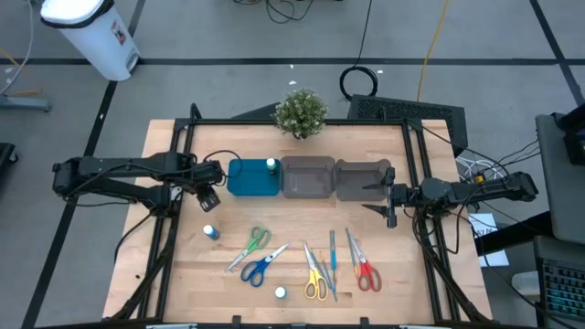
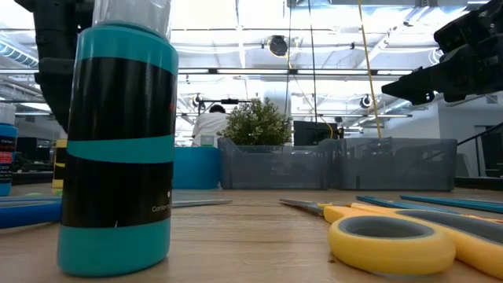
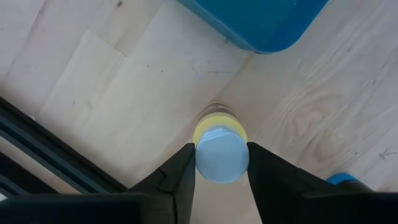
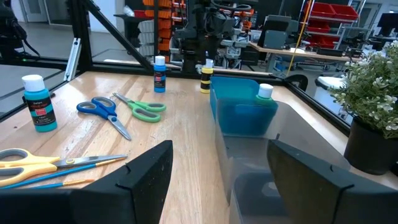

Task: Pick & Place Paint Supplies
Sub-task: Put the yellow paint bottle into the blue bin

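Observation:
My left gripper (image 1: 208,194) is by the left side of the teal tray (image 1: 239,187), shut on a small yellow bottle (image 3: 219,123). A green bottle (image 1: 271,165) stands in the tray's far right corner. A blue bottle (image 1: 211,232) and a teal bottle (image 1: 280,292) stand on the table. Green scissors (image 1: 251,245), blue scissors (image 1: 260,265), yellow scissors (image 1: 314,279), red scissors (image 1: 364,270) and thin blue sticks (image 1: 333,256) lie flat near the table's near edge. My right gripper (image 1: 388,203) hangs open at the right grey bin's (image 1: 361,179) near right corner. My left gripper holds the yellow bottle by its white cap (image 3: 221,163), pinched between the two fingers (image 3: 185,168), one on each side. The fingers come from above, pointing down, and the bottle stays upright below them. Whether its base rests on the table I cannot tell.
Two grey translucent bins (image 1: 307,177) sit in a row to the right of the teal tray. A small potted plant (image 1: 300,113) stands at the table's far edge. Bare wood (image 1: 402,265) lies to the right of the red scissors.

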